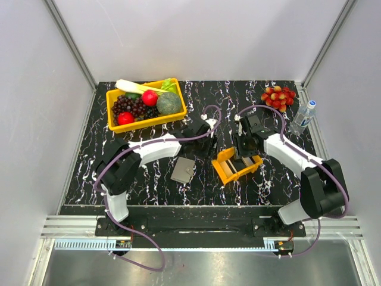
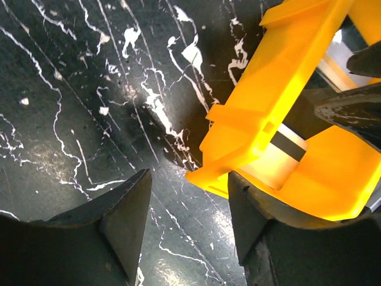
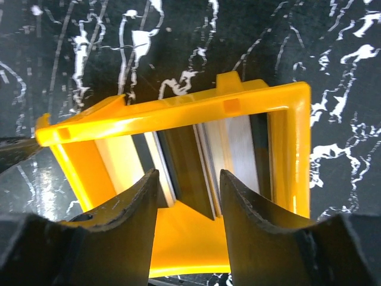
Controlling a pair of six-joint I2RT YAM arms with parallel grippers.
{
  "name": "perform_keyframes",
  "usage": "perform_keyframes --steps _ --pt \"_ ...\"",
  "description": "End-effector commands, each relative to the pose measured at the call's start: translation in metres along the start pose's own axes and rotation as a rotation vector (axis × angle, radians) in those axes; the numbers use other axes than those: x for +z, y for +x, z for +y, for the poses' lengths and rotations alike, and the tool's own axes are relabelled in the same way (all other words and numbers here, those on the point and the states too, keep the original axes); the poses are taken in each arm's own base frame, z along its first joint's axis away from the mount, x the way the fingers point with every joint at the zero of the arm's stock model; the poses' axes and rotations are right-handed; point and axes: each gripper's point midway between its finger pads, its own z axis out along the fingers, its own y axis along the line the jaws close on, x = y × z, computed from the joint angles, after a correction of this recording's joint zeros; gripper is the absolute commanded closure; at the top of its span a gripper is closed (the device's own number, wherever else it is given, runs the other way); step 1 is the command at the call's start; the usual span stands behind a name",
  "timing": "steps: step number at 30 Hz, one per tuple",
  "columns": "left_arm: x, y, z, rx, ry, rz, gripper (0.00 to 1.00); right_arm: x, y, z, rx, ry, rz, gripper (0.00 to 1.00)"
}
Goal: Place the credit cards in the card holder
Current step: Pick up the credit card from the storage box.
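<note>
The credit cards (image 3: 229, 155) standing in the orange tray (image 3: 178, 113) look thin, stiff and slick; pinch one across its faces. Both the left gripper (image 2: 189, 176) and the right gripper (image 3: 183, 179) gape partway, empty.

No text I can read anywhere. The bottle (image 1: 302, 117) carries a label, but it's too small to make out. The cards (image 3: 235, 156) by my fingers show plain faces, one with a dark stripe; no print, numbers or logo legible.
</note>
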Motion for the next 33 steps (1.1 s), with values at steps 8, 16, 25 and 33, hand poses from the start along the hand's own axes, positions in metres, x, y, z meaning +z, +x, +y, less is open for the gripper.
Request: perform_keyframes --steps 8,16,25,33 --pt "-0.003 -0.035 -0.028 0.074 0.115 -0.07 0.36 0.01 -0.021 -0.014 -0.08 0.119 -0.029 0.49" --pt "0.01 -0.026 -0.022 0.041 0.107 -0.038 0.58 0.025 -0.017 -0.02 -0.169 0.261 -0.008 0.45" --pt "0.023 -0.011 -0.018 0.01 0.105 0.007 0.84 0.03 -0.011 -0.034 -0.176 0.387 0.013 0.64" --pt "0.025 -0.01 -0.017 0.019 0.107 0.011 0.87 0.022 -0.02 -0.032 -0.176 0.377 -0.027 0.94"
